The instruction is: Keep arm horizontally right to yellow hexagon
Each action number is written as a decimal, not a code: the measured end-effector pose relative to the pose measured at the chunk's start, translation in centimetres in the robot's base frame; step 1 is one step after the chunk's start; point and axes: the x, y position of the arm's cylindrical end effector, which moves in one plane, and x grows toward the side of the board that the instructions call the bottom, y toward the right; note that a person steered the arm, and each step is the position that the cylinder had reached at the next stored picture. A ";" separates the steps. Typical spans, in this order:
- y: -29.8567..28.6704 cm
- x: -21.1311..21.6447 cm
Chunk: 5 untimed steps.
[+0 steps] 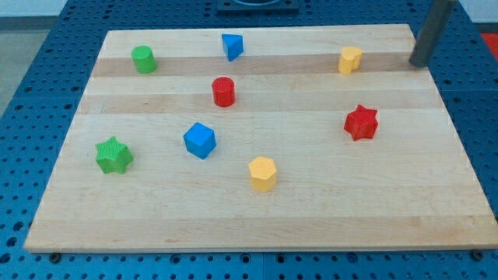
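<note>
Blue perforated metal surrounds a pale wooden board (pixel 257 210) that carries eight small blocks. Two are yellow: one far right at (pixel 350 59), whose shape is hard to read, and a clearer yellow hexagon (pixel 263 173) near the front centre. My tip (pixel 419 64) sits at the far right edge of the board, grasping nothing, since it is a bare rod touching no block. From it, the front hexagon lies well to the left and nearer; the far yellow block lies just left at almost the same depth. I judge the tip already roughly level with that far block. The rod's upper part is cut off by the frame.
</note>
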 end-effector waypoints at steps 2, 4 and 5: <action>-0.3 8.0; -6.4 19.3; -6.4 19.4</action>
